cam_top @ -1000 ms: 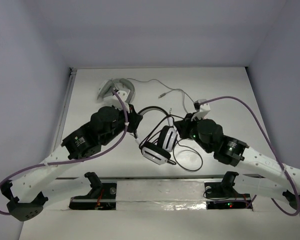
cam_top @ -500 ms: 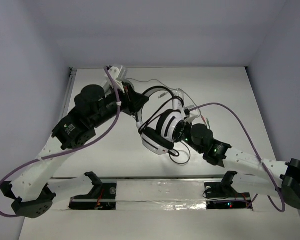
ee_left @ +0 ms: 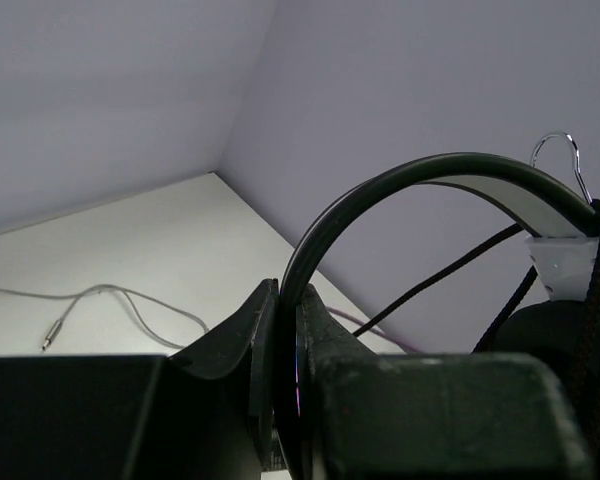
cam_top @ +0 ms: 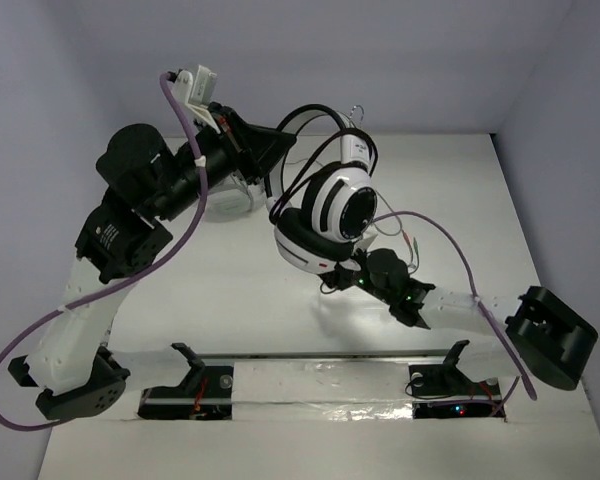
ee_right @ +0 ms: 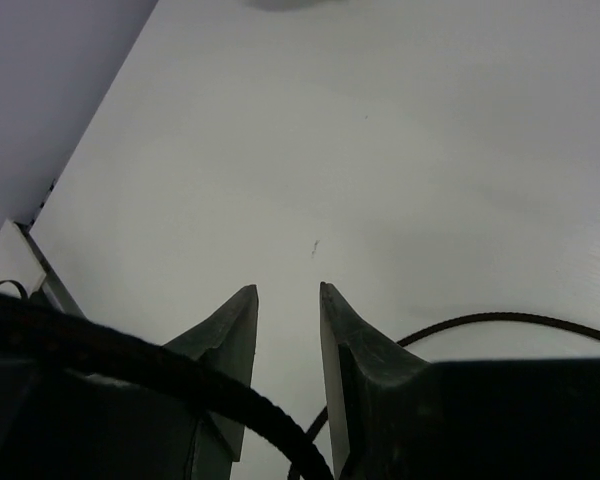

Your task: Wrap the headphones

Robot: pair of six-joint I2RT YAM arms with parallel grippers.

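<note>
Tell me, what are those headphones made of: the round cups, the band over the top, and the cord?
Earcups: hard plastic by the look, glossy white and black, with bright highlights on the shells.
Headband: smooth black outside, pale inside, holding a thin springy arc; plastic, perhaps over metal.
Cable: black with a woven surface texture, so likely fabric-braided rather than bare rubber.

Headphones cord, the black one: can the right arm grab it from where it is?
Probably yes. The right fingers sit open and empty close by the lifted headphones, and the cord drapes right beside them with nothing in between.
</note>
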